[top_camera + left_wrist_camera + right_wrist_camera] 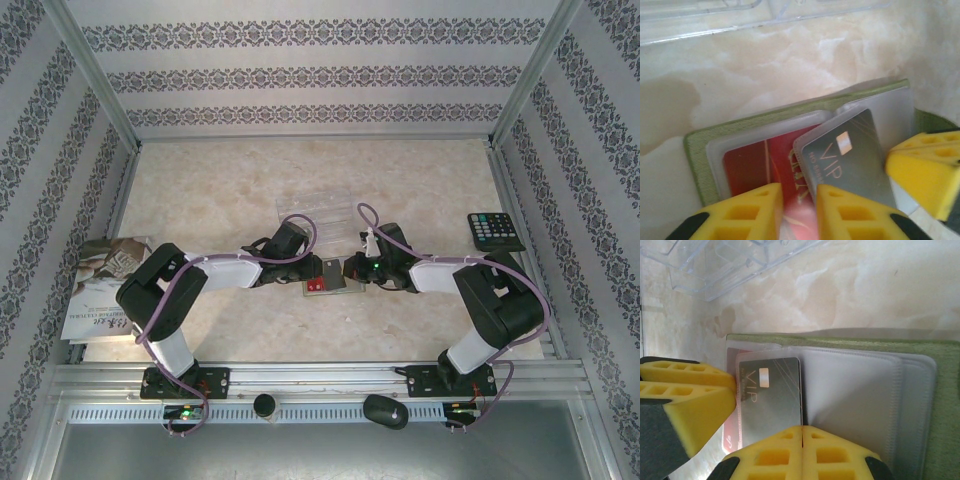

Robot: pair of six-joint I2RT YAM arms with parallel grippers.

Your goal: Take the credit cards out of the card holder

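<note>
Left wrist: olive holder [693, 150] open, VIP card [852, 160] askew; L tool [799, 195] ajar, R tool [802, 436] closed, both empty.

One camera sits high, two sit very close.
The top camera looks down on the whole table [220, 180]; both wrist cameras look closely at the same card holder [694, 155].

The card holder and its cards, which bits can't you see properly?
- Left wrist view: the red card has its gold lettering partly under the grey VIP card and blurs near the left gripper.
- Right wrist view: the VIP card's lower edge sits under the right gripper; the cloudy pockets hide whether more cards are inside.
- Top view: the card holder is too small to read any card.
</note>
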